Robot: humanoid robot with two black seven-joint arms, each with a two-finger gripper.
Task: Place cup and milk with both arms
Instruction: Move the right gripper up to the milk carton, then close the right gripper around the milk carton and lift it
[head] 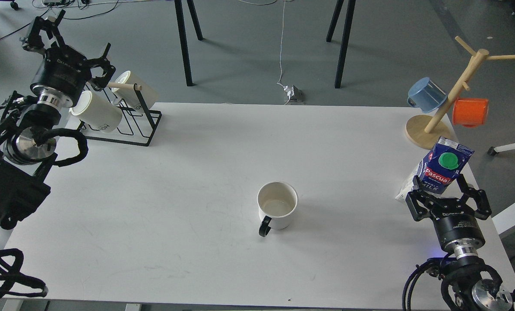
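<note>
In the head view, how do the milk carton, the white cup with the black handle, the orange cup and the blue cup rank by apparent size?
1. milk carton, tallest, partly hidden by the right pincer.
2. white cup.
3. blue cup and orange cup: alike; they hang farther away, so their true size is unsure.

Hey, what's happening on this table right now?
A two-armed robot is working at a white table. Its right gripper sits at the base of a tall blue and white milk carton with a green cap, which leans near the right edge; a firm grip is unclear. The white ceramic mug with a black handle stands upright and alone mid-table. The left gripper is raised by the black wire mug rack, open, holding nothing.
</note>
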